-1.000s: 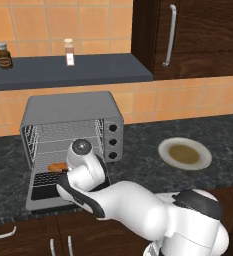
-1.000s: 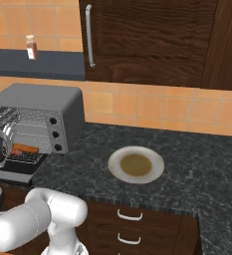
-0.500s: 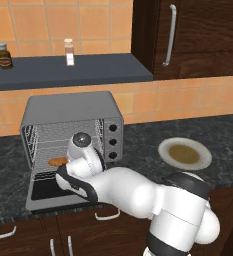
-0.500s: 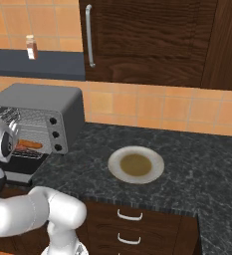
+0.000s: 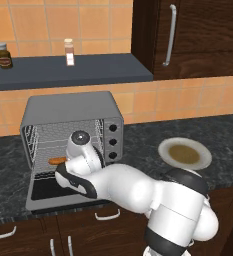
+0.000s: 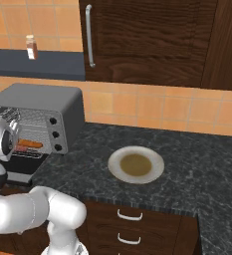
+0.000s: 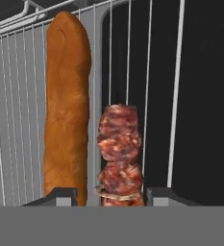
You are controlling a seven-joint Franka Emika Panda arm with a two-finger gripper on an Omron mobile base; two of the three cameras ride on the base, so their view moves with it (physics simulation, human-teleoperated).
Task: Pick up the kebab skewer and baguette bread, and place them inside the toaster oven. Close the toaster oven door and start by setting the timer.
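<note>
- The baguette [image 7: 67, 105] lies along the wire rack [image 7: 147, 72] inside the toaster oven [image 5: 73, 107]. It looks stiff and light, with a dry crust that should not slip. If it had to be shifted, I would take it across its middle, where it is thickest.
- The kebab skewer [image 7: 120, 153] lies just beside the baguette on the same rack, parallel to it. The two do not touch. From the right base view an orange-brown end [image 6: 30, 145] shows on the rack.
- The skewer's meat chunks look soft and lumpy, probably a little greasy, while its stick is thin and rigid. A grip on the meat would be broad but squashy. A grip on bare stick would be firmer but easy to miss.
- The jaws of the gripper [image 7: 111, 196] stand apart on either side of the skewer's near end, with a gap on each side, so they look let go rather than clamped.
- The toaster oven door [image 5: 53, 192] hangs down flat in front, not yet closed. It is a rigid hinged panel, best lifted by its far-edge bar handle.
- The three knobs [image 5: 112, 142] are small, round and smooth, so the timer one needs a squeeze across its width to turn.
</note>
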